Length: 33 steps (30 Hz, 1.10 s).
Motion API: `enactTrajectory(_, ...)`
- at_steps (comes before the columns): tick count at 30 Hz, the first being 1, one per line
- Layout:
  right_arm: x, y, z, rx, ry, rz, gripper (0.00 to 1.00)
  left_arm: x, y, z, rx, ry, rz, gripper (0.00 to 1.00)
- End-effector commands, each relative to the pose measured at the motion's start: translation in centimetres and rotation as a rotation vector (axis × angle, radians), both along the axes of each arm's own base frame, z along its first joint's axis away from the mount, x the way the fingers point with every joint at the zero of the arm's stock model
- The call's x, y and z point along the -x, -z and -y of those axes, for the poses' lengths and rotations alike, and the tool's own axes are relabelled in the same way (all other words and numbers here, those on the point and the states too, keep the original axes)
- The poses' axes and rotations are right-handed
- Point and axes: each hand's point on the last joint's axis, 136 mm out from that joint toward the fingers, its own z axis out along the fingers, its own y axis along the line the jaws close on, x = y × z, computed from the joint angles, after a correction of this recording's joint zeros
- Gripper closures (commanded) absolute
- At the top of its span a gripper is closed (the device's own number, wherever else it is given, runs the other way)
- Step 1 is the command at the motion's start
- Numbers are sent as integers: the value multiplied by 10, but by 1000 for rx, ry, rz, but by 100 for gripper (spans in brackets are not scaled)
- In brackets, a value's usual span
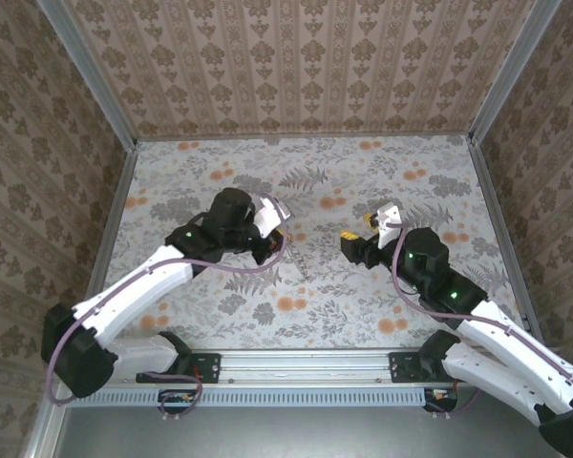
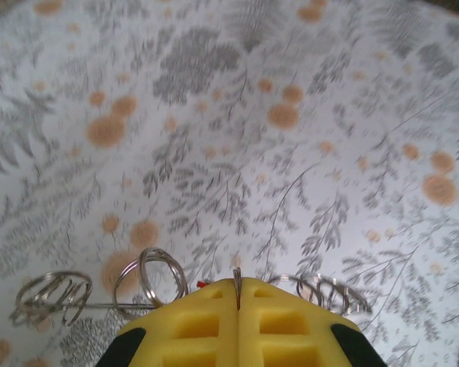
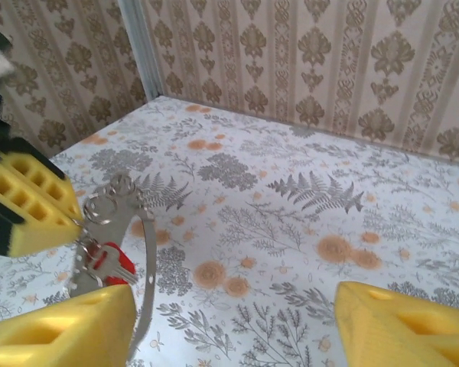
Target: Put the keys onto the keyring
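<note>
So the left gripper (image 2: 238,289) is pinching its yellow fingers tight together on the thin edge of the keyring (image 3: 148,275), which is hanging off the fingertips over the flowery table (image 3: 306,191). The keys (image 3: 109,260), red tag and all, are dangling right against the keyring, next to a bunch of smaller wire rings (image 3: 111,205). The right gripper (image 3: 236,310) is sitting just beside the keyring with its fingers spread wide apart, gripping nothing.
</note>
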Motion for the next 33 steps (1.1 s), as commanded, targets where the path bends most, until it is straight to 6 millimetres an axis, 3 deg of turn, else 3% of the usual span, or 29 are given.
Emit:
enactTrajectory(1, -3, 5, 6, -35, 41, -34, 25, -16, 22, 0, -46, -65, -39, 100)
enactTrajectory(8, -7, 9, 15, -33, 73, -41, 23, -48, 71, 19, -117, -88, -119, 100)
enactTrajectory(16, -14, 16, 19, -34, 89, -56, 21, -86, 111, 47, -119, -94, -202, 100)
enactTrajectory(22, -18, 20, 21, -37, 94, -68, 19, -100, 136, 62, -119, -92, -259, 100)
enactTrajectory(26, -20, 24, 23, -44, 101, -76, 15, -101, 144, 67, -119, -87, -289, 100)
enactTrajectory(29, -21, 27, 25, -49, 109, -87, 0, -99, 141, 65, -112, -94, -297, 85)
enactTrajectory(33, -21, 30, 29, -55, 126, -95, 0, -89, 118, 57, -78, -102, -278, 68)
